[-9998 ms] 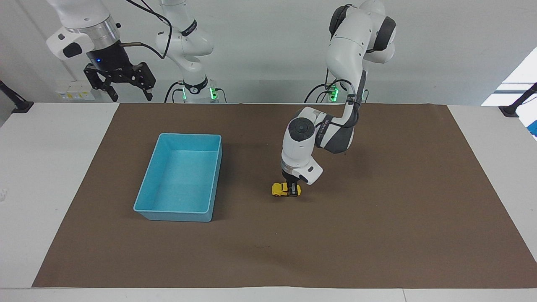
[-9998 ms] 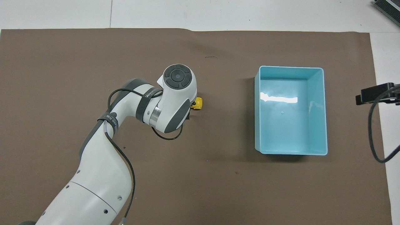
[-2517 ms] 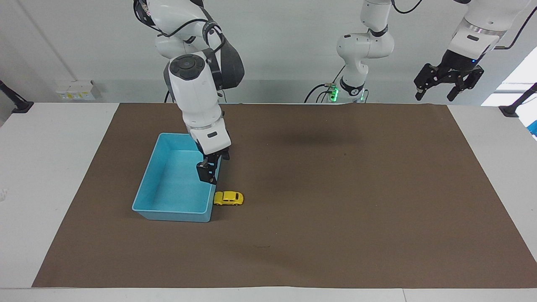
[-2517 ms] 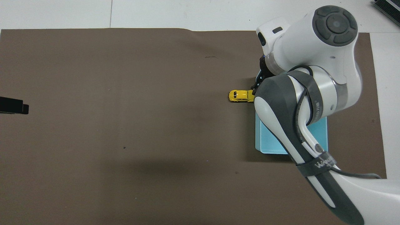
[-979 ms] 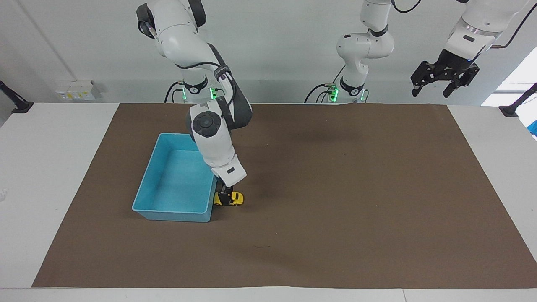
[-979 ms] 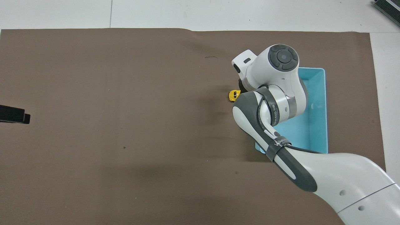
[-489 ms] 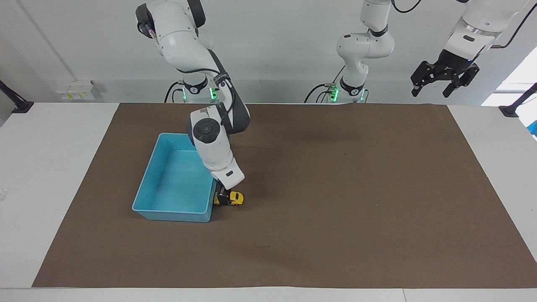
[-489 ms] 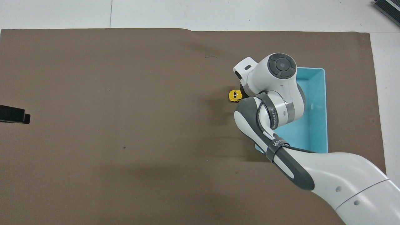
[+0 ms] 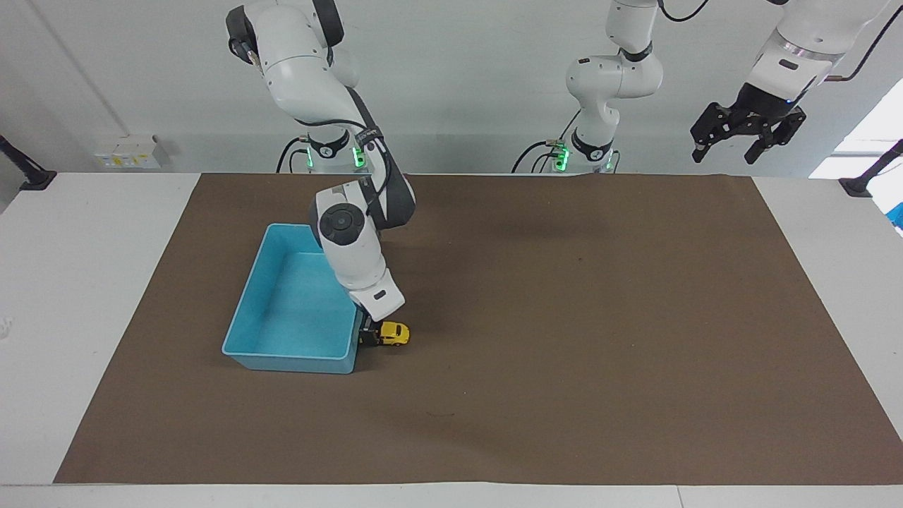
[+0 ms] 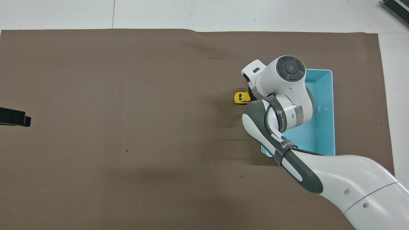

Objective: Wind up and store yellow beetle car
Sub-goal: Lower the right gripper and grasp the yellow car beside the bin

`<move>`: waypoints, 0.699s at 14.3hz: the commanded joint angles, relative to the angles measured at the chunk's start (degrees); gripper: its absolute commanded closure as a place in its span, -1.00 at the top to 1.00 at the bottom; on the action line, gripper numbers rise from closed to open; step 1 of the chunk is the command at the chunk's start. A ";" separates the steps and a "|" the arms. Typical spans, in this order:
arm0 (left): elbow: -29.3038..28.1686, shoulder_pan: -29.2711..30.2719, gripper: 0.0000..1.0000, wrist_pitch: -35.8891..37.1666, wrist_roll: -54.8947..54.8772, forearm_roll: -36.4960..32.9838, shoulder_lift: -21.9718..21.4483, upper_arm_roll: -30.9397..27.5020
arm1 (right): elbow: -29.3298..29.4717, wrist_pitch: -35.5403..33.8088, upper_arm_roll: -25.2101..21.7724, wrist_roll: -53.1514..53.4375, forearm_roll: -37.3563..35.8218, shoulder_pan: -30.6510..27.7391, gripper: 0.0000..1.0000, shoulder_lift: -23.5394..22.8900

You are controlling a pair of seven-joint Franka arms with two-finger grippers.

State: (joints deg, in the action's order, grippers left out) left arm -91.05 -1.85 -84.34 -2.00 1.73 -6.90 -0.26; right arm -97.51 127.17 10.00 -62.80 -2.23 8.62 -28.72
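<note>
Straddling the yellow beetle car [image 9: 392, 333] just beside the light blue tray [image 9: 243, 312], the right end effector [image 9: 370, 334], fingers hidden so its grip cannot be told, seems poised to lift it in, while the left end effector [image 9: 744, 137] waits spread above the table's corner.

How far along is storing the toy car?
Not stored: the small yellow beetle toy car sits on the brown mat beside the empty light blue plastic tray. The right tool is down at it. Lifting into the tray remains. The left tool waits raised.

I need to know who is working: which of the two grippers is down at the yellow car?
The right gripper, low at the yellow beetle car beside the light blue tray. The left gripper waits raised, open.
</note>
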 commanded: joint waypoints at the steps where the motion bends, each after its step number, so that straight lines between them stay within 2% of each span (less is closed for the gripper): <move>1: 0.26 0.62 1.00 1.19 -0.73 0.46 -0.57 0.17 | -2.07 2.46 0.55 -1.71 -1.11 -0.80 0.79 0.77; 3: 0.26 0.62 1.00 1.19 -0.64 0.46 -0.57 0.17 | -1.98 2.55 0.55 -1.63 -1.29 -0.89 0.77 0.60; 6: 0.26 0.62 1.00 1.19 -0.73 0.46 -0.57 0.17 | -1.98 4.58 0.55 -1.54 -1.73 -0.54 0.43 -0.63; 8: 0.26 0.62 1.00 1.19 -0.73 0.46 -0.57 0.17 | -1.54 3.79 0.55 -1.28 -2.08 -0.19 0.01 -0.63; 9: 0.26 0.62 1.00 1.19 -0.73 0.46 -0.57 0.17 | -1.11 3.26 0.55 -0.93 -2.08 -0.10 -0.37 -0.55; 10: 0.26 0.62 1.00 1.19 -0.73 0.46 -0.57 0.17 | -0.75 2.91 0.55 -0.23 -2.08 0.08 -0.58 -0.54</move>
State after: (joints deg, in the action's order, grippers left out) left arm -91.05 -1.85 -84.33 -2.00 1.73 -6.90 -0.26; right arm -98.68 130.02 10.08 -62.85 -3.58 8.83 -29.19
